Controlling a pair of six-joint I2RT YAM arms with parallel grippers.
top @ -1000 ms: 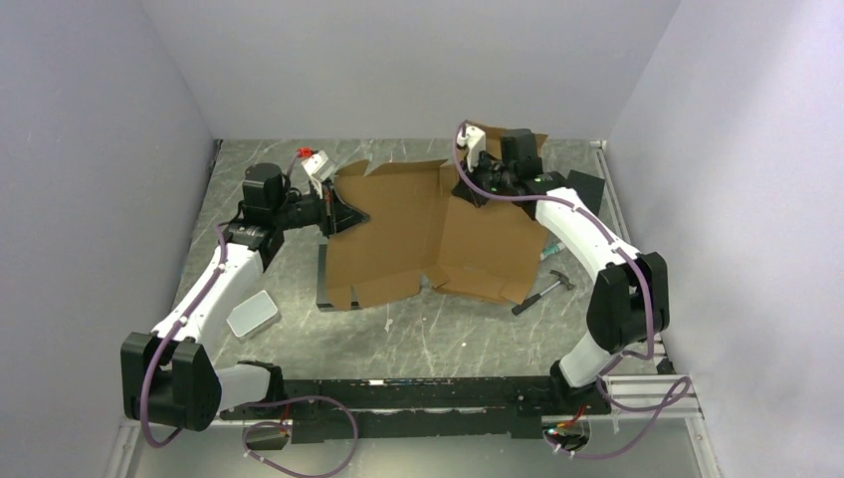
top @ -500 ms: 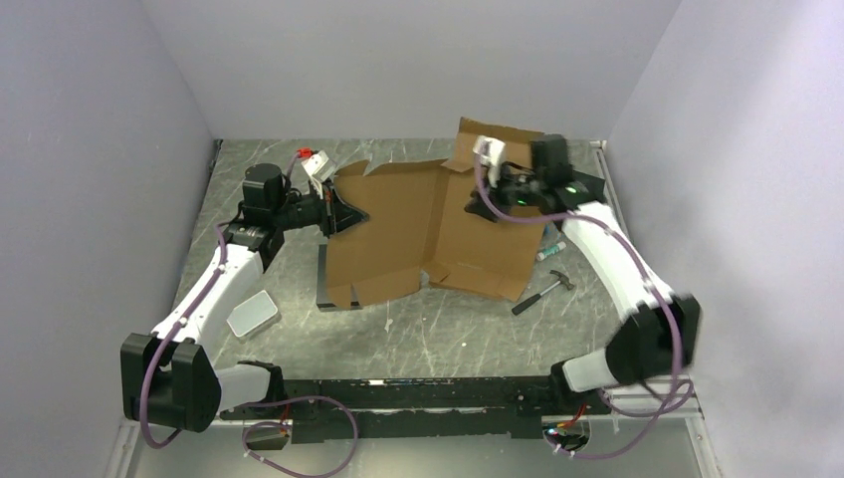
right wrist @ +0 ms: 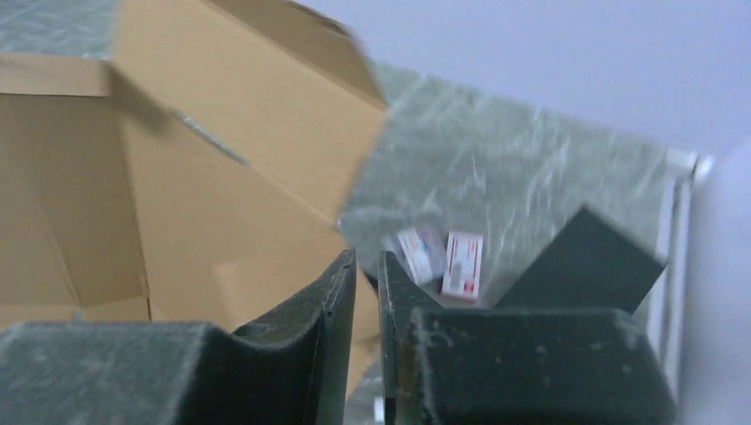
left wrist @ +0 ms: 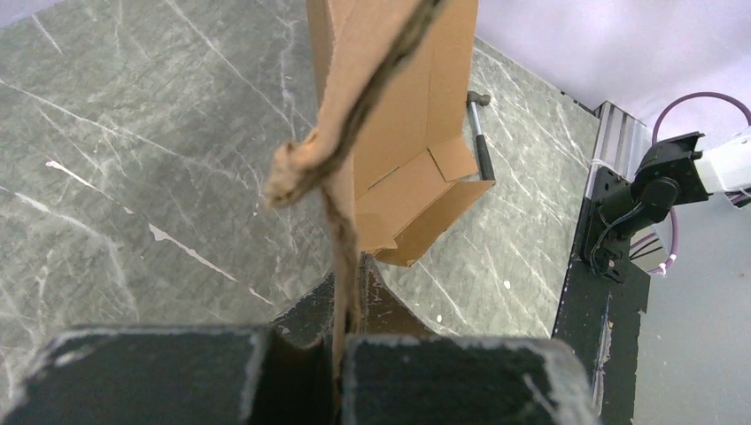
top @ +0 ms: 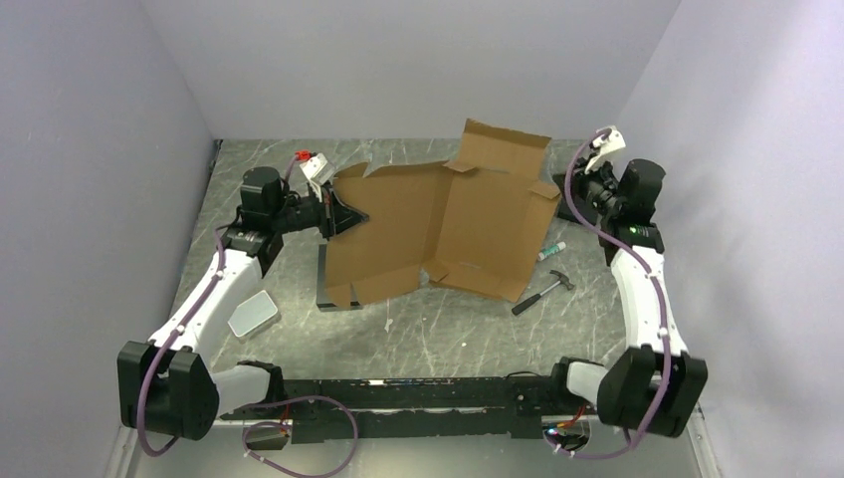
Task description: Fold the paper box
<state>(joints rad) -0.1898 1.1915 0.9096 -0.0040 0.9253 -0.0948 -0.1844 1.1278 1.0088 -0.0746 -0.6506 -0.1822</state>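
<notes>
The paper box [top: 438, 224], a brown die-cut cardboard sheet, lies partly folded mid-table with its back right flap [top: 506, 149] standing up. My left gripper [top: 338, 214] is shut on the sheet's left edge and holds that side lifted. In the left wrist view the cardboard edge [left wrist: 341, 221] runs straight down between the shut fingers of that gripper [left wrist: 352, 276]. My right gripper [top: 582, 195] hangs to the right of the box, apart from it. In the right wrist view this gripper [right wrist: 366, 258] shows a narrow gap with nothing in it, and the box [right wrist: 177, 177] lies ahead to the left.
A hammer [top: 542, 292] and a small tube [top: 552, 251] lie right of the box. A black block [right wrist: 580, 261] and two small white-and-red packets [right wrist: 463, 264] sit near the right gripper. A grey tin [top: 252, 315] rests by the left arm. Walls close three sides.
My right gripper has moved away from the back right flap and swung out to the right. The flap now stands upright. The left gripper has kept its hold.
</notes>
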